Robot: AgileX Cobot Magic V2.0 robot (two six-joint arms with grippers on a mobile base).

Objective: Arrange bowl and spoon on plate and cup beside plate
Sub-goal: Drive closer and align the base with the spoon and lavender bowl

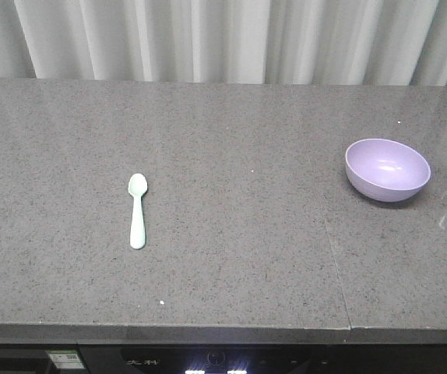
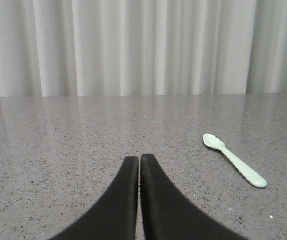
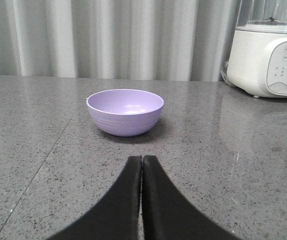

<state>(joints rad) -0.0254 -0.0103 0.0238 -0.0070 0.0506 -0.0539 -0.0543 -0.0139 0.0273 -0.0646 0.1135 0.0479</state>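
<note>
The spoon (image 1: 137, 210) lies on the left half of the counter (image 1: 247, 280). The bowl (image 1: 387, 169) sits upright and empty at the right, and the two are well apart. No plate or cup shows in any view, so the placing target cannot be located from here.

The left gripper (image 2: 139, 161) has its fingers pressed together with nothing between them. From its wrist view the spoon lies ahead and off to the right, not in line with the fingers. In the front view the spoon's long axis runs near to far, scoop at the far end and handle toward the near edge. A grasp across the handle would probably need the fingers to open and close left to right.

The right gripper (image 3: 141, 161) is likewise closed and empty. The bowl stands almost straight ahead of it, a touch left of centre, with bare counter between. A white blender (image 3: 271, 55) stands far right, clear of that path.

By side, the left arm looks better placed for the spoon and the right arm for the bowl. Both need to open before any pick.
</note>
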